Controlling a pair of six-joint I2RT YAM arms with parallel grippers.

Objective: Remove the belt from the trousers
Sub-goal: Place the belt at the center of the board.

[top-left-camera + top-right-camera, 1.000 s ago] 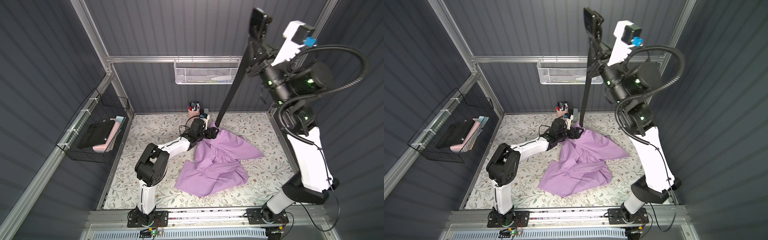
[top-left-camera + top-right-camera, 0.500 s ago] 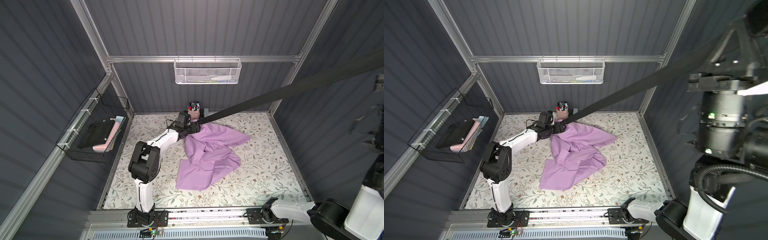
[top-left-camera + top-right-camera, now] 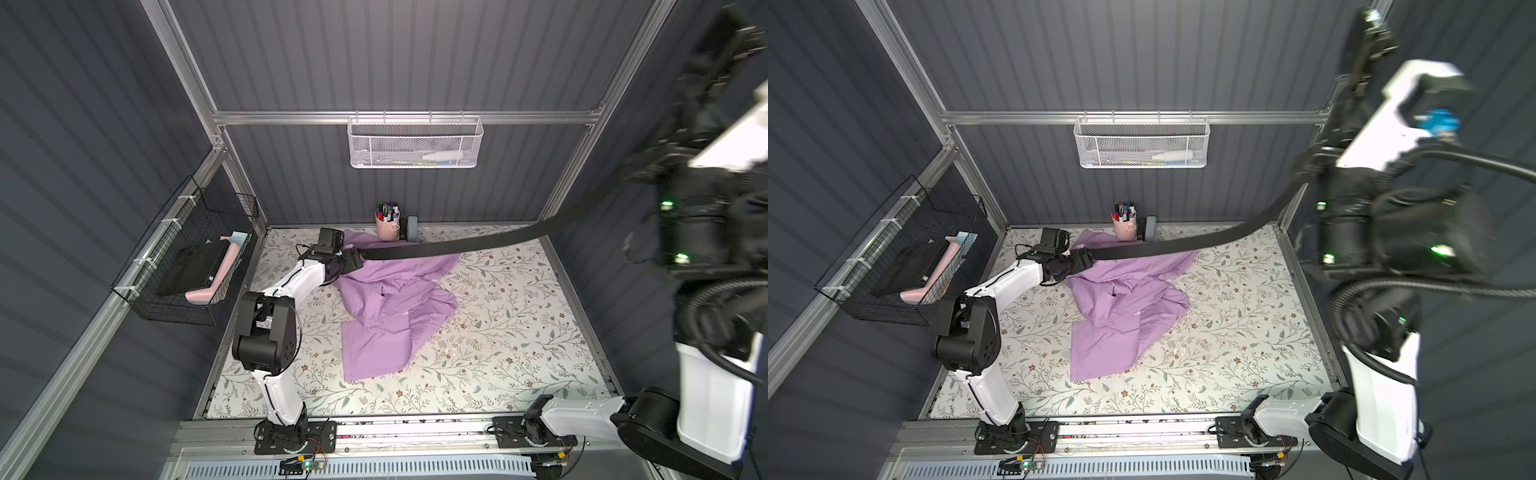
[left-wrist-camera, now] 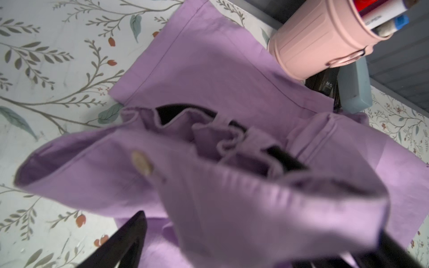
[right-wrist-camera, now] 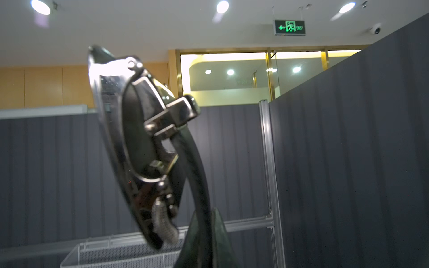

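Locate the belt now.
In both top views the belt runs from the trousers by the left pincer, at the table back, up and right to the raised right pincer.

table [image 3: 519, 332]: floor of the cell, with walls behind it and on both sides
trousers [image 3: 390, 299]: crumpled on the table, reaching from its back left toward the middle
left gripper [image 3: 352, 262]: at the trousers' back-left edge, over the waistband [image 4: 232, 148]
belt [image 3: 449, 248]: threaded through the bunched waistband; runs rightward above trousers and table, rising to the right gripper [image 5: 204, 229], high on the right
buckle [image 5: 139, 143]: in the air, beyond the right gripper
cup [image 3: 387, 227]: at the table's back edge, just behind the trousers
box [image 3: 412, 228]: just right of the cup
mesh basket [image 3: 413, 143]: on the back wall, above the cup
wire basket [image 3: 187, 266]: on the left wall, beside the table's left edge
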